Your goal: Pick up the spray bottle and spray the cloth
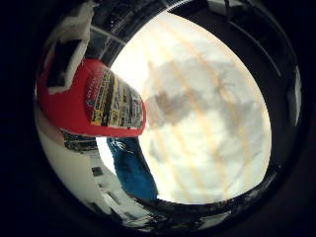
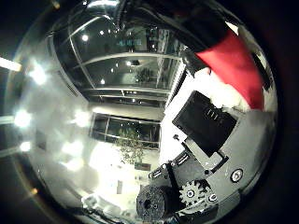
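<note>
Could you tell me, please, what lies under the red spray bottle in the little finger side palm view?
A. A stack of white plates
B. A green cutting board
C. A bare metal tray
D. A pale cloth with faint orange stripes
D: beyond the red spray bottle, close to the palm, a pale cloth crossed by faint orange stripes fills the view, with a blue thing beside it.

Spray bottle [image 1: 94, 98] nozzle hidden; cloth [image 1: 207, 113] blurred, edges cut off.
</note>
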Robot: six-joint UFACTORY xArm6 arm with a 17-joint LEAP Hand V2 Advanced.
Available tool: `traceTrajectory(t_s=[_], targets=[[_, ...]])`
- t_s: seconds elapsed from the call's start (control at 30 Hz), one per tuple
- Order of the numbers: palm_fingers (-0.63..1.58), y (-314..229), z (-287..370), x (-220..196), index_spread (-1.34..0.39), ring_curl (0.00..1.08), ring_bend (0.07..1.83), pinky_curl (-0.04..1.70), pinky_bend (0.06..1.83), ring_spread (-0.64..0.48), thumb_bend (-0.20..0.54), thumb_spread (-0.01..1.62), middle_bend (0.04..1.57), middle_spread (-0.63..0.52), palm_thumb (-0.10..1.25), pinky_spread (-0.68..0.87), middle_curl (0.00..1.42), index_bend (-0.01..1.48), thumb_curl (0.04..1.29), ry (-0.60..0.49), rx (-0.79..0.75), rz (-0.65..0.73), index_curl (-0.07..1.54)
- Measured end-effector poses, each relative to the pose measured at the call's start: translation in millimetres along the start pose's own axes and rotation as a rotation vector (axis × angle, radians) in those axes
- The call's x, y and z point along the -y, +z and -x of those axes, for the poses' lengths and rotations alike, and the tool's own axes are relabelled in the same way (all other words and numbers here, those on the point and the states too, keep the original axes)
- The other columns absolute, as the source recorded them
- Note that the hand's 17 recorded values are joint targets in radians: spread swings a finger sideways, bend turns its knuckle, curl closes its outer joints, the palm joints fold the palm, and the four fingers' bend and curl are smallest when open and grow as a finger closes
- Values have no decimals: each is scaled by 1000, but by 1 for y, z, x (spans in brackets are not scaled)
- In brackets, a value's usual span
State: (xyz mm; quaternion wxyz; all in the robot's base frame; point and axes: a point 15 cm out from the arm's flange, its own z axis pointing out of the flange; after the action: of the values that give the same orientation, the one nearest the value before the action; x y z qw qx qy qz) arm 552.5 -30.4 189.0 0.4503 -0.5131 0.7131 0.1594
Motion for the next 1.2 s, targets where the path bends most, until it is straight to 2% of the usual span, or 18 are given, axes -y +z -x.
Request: traceTrajectory(t_s=[0.37,0.57,0.8,1.03,1.2], targets=[[1087,-4,32,-35,-294,932,1303,1211,1130,-267,-18,770,1280,-166,1064,-190,898,1027,789,-224,-170,202,914],[1089,-7,64,-48,-290,937,1298,1224,1121,-267,-17,750,1292,-163,1058,-193,887,1029,817,-362,-267,327,905],[1092,-9,108,-63,-288,941,1293,1234,1113,-268,-18,726,1307,-159,1050,-197,873,1039,841,-465,-346,479,902],[1099,-5,148,-68,-287,942,1293,1240,1107,-267,-21,718,1319,-157,1040,-199,863,1042,853,-607,-479,577,898],[1099,3,169,-80,-285,937,1297,1243,1103,-263,-19,716,1323,-155,1029,-201,854,1044,858,-615,-494,684,895]])
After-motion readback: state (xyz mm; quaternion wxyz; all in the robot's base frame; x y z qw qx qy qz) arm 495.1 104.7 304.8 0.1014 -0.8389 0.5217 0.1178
